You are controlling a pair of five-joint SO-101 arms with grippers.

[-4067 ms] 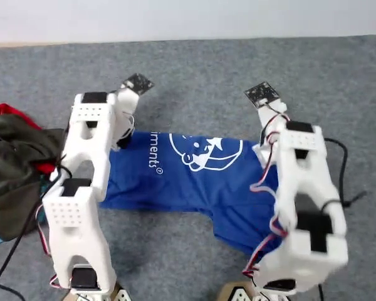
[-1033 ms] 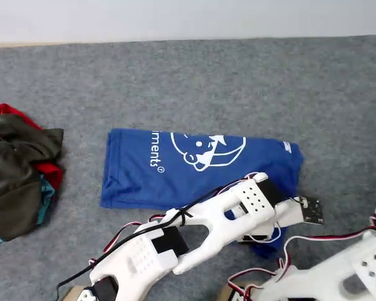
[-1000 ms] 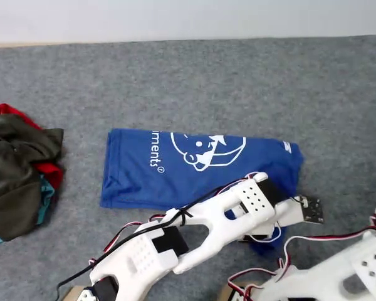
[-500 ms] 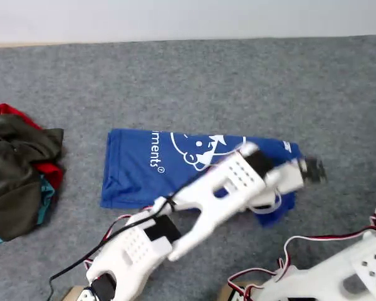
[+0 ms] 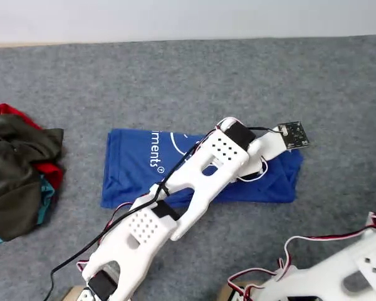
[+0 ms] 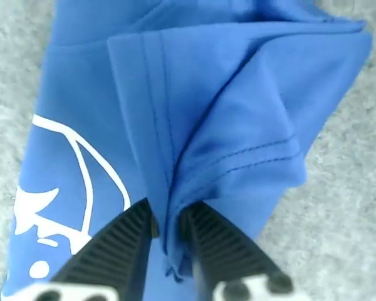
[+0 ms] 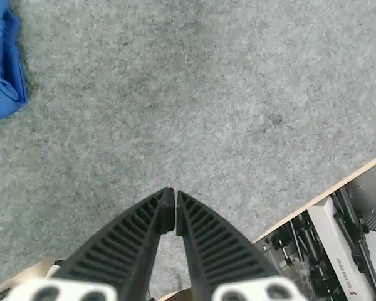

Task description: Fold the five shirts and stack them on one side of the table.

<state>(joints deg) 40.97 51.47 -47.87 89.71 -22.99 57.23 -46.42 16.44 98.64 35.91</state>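
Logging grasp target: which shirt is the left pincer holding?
The blue shirt, spread mid-table: the left pincer pinches a fold of it. The pile of other shirts lies apart, untouched.

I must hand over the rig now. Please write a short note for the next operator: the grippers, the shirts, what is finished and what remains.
Left gripper: fingers shut on a fold of the blue shirt, at its end away from the pile.
Right gripper: shut, empty, over bare grey table.
Pile of unfolded shirts: at the table's left edge in the high view.
Done: blue shirt partly folded.
Left: finish it, fold the pile, stack all on one side.
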